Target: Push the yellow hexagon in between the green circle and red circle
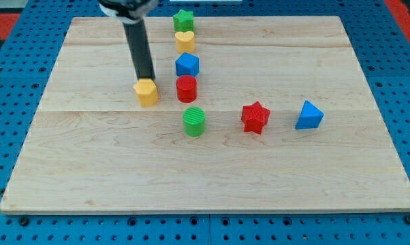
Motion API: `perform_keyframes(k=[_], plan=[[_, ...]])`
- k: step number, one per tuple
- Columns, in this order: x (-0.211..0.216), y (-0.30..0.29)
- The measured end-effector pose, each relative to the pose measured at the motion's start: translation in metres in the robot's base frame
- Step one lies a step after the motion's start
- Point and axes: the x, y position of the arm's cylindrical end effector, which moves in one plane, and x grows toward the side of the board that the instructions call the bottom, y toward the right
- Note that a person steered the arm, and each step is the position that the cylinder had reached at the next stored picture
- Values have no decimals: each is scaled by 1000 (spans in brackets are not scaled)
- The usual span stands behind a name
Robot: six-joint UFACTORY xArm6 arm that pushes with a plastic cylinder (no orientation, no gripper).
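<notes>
Camera view: no jaws here, only my tip (148, 79) touching the yellow hexagon block (146, 92). An off-centre push risks knocking the red cylinder (186, 88) or green cylinder (194, 121) aside.

Eight blocks lie on the bench (89, 163). Counted by colour, there are two yellow, two red, two green and two blue: in fact two yellow, two red, two blue and two green would make eight, but the true tally is seven only if one colour is short, and none is short, so the count stands at eight.

The yellow pair: the yellow hexagon (146, 92) and a yellow heart (184, 41). The red pair: the red circle (186, 88) and a red star (255, 117). The green pair: the green circle (194, 121) and a green star (184, 20). The blue pair: a blue cube (187, 65) and a blue triangle (308, 116).

By shape: two circles, two stars, and one each of hexagon, heart, triangle and cube.

There is one dark rod (140, 51).
</notes>
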Motion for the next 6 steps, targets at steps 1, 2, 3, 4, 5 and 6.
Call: perform_keyframes(k=[1, 2, 3, 4, 5, 6], plan=[[1, -36], [6, -71], [22, -65], [38, -29], [40, 7], [45, 4]])
